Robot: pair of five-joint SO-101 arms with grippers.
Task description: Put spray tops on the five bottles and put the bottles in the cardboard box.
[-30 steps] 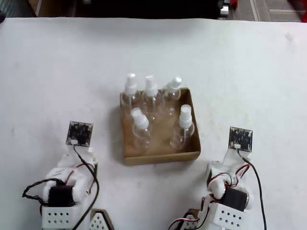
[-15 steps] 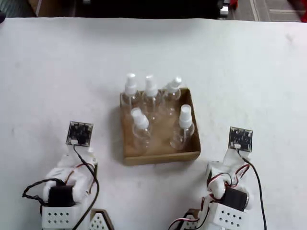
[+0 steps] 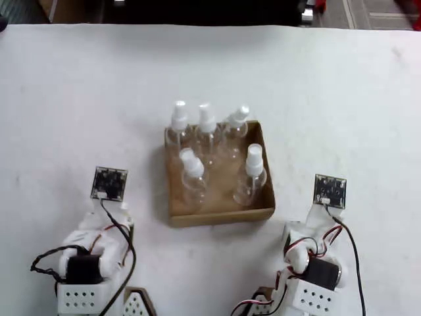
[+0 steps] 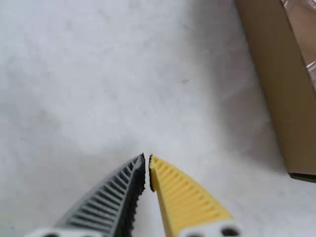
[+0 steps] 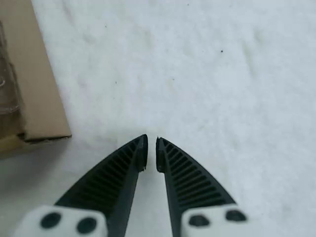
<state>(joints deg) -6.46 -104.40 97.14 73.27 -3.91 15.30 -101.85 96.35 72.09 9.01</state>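
Several clear bottles (image 3: 217,155) with white spray tops stand inside the shallow cardboard box (image 3: 220,214) at the table's middle. Three stand along the far wall, and two stand nearer the front. In the left wrist view, my left gripper (image 4: 147,165) is shut over bare white tabletop, with the box wall (image 4: 276,84) off to one side. In the right wrist view, my right gripper (image 5: 150,148) is shut and holds nothing, the box corner (image 5: 34,98) close beside it. Both arms rest at the near edge, the left arm (image 3: 92,257) and right arm (image 3: 316,263) flanking the box.
White cloth covers the table (image 3: 79,92) with free room all around the box. A dark floor strip runs beyond the far edge (image 3: 197,13).
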